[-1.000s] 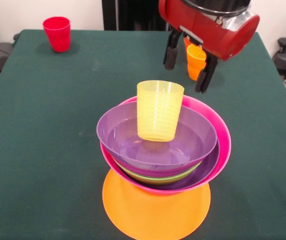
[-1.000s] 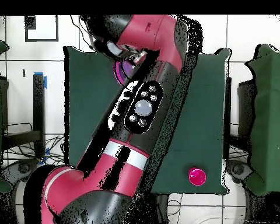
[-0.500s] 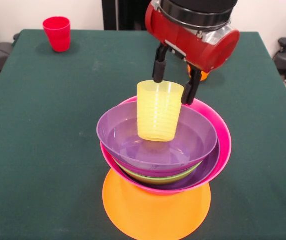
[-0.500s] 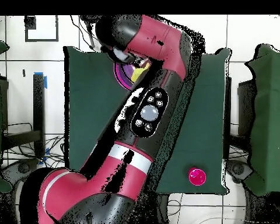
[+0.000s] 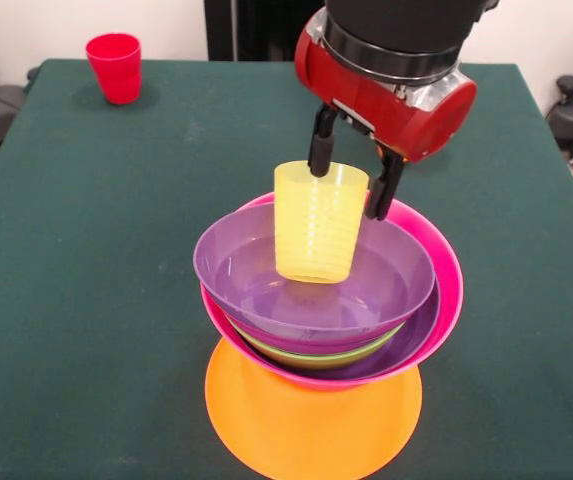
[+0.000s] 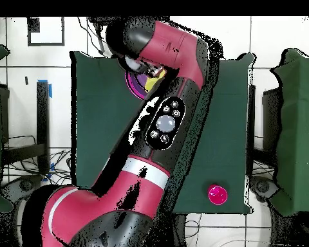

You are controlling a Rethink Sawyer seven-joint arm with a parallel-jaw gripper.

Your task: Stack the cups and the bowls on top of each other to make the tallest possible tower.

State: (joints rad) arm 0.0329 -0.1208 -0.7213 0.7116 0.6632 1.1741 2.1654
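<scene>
Jaws: spread wide, one finger over the cup's mouth, the other right of the cup; contact cannot be told
Gripper [image 5: 350,176]: just above and to the right of the yellow cup [image 5: 317,221]
Yellow cup: upright in the top purple bowl [image 5: 266,285]
Tower [image 5: 328,330]: purple, green, pink bowls nested on orange base [image 5: 311,425]
Red cup [image 5: 114,67]: far corner of table [image 5: 76,260]; well apart

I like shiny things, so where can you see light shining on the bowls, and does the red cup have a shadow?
In the front view, pale glare sits inside the top purple bowl, and the red cup casts a soft shadow on the green table. In the overhead view, the arm hides most of the bowls.
</scene>
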